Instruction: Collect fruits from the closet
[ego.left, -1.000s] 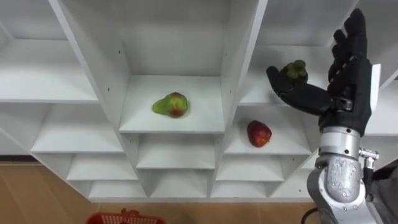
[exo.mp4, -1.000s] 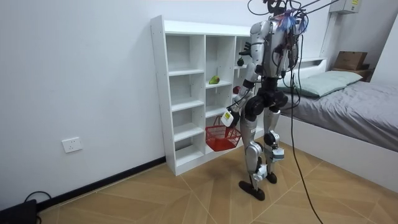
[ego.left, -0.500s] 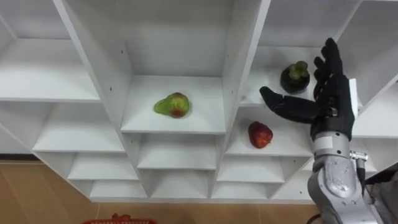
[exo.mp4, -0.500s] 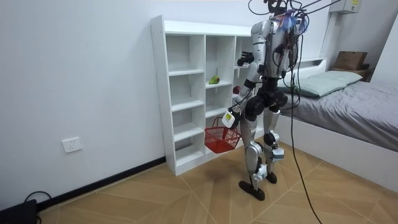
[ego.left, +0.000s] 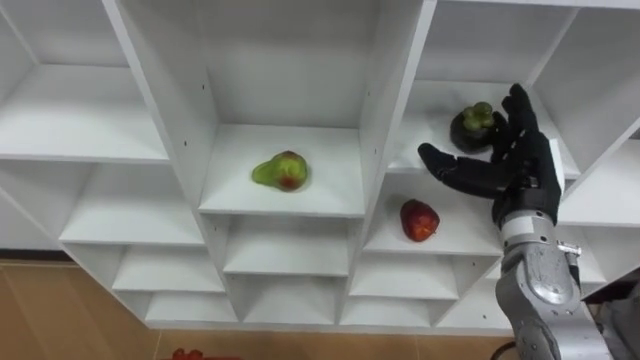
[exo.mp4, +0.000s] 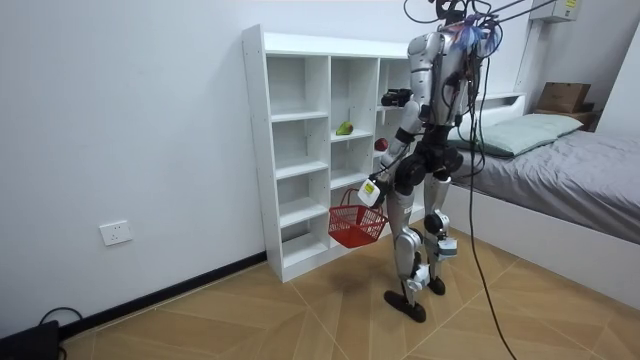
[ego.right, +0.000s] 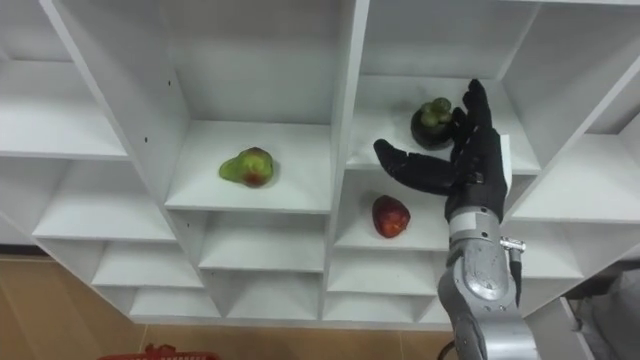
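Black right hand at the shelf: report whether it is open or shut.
Open: the right hand has straight fingers and a spread thumb before the dark round green-capped fruit, curled round nothing.

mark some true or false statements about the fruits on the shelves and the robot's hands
1. The right hand grips the dark fruit. False: the hand is open beside the fruit, which sits on its shelf.
2. The red fruit lies in the compartment below the dark fruit. True.
3. The green-and-red fruit shares a compartment with the red fruit. False: it lies alone, one column to the left.
4. The red basket hangs from the left hand. True.
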